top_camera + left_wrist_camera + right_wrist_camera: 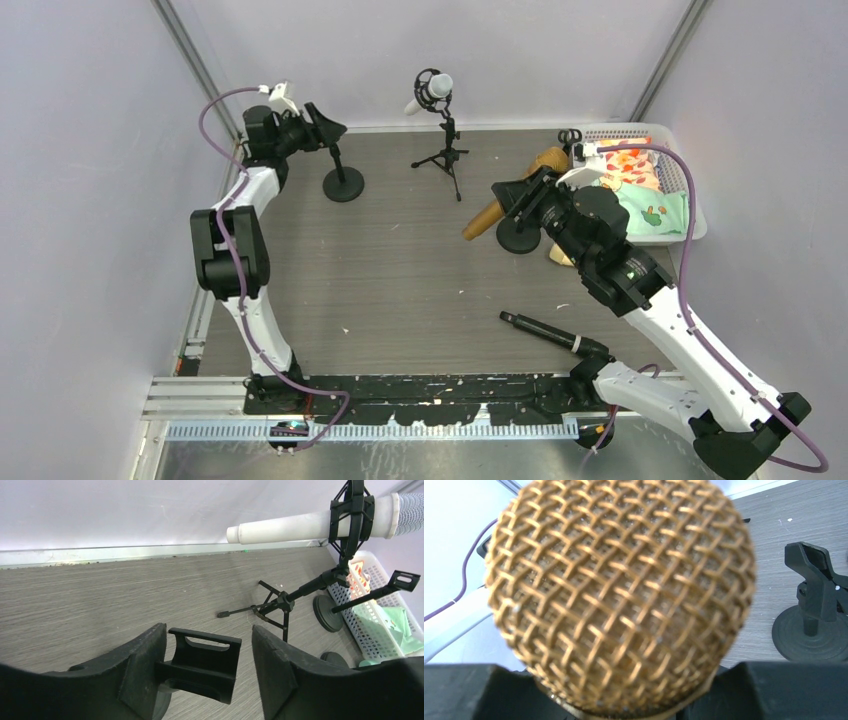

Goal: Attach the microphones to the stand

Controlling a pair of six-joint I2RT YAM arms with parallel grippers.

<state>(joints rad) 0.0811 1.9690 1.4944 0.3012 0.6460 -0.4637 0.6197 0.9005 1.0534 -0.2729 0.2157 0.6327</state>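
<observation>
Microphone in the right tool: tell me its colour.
The microphone is metallic gold; the right wrist view shows it best.

Left tool (209,630) spread wide, right tool (522,192) clamped, both arms outstretched.

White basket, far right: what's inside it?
An orange-patterned item and a green one, both soft-looking. The right arm covers the basket's near left corner, so anything there is hidden.

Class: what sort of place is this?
Likely a robotics test cell: plain panels enclose the table, two arms are bolted at its edge, the right gripper holding a gold microphone near microphone stands.
</observation>
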